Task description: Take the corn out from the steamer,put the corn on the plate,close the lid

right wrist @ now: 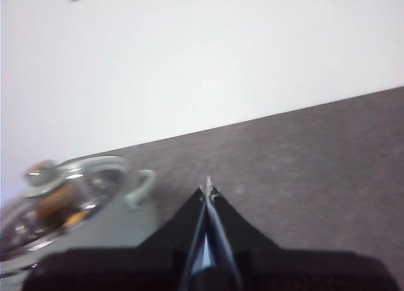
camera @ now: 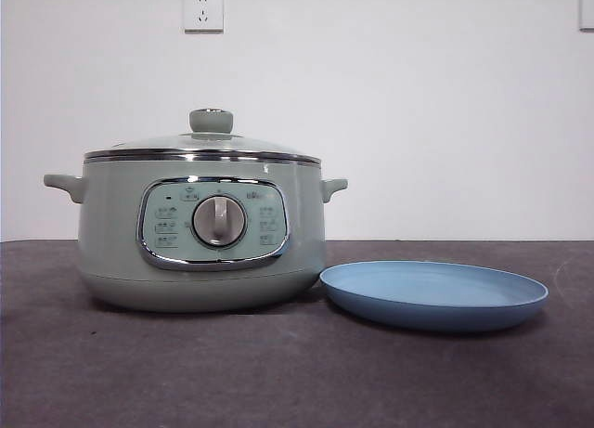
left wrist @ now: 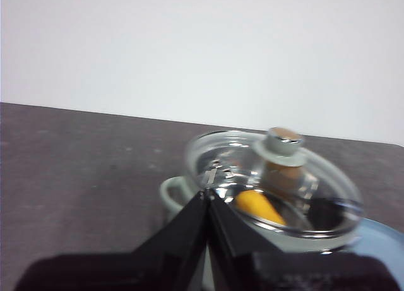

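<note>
The sage-green steamer (camera: pixel 200 233) stands on the table at the left, with the glass lid (camera: pixel 204 145) closed on it. The light-blue plate (camera: pixel 433 293) lies beside it on the right, with nothing on it. The corn (left wrist: pixel 259 206) shows yellow through the lid (left wrist: pixel 278 177) in the left wrist view. My left gripper (left wrist: pixel 208 193) is shut and empty, above and short of the steamer. My right gripper (right wrist: pixel 207 189) is shut and empty, off to the side of the steamer (right wrist: pixel 69 209). Neither arm shows in the front view.
A white wall with a socket (camera: pixel 202 11) stands behind the dark table (camera: pixel 278 372). An edge of the plate (left wrist: pixel 379 240) shows past the steamer in the left wrist view.
</note>
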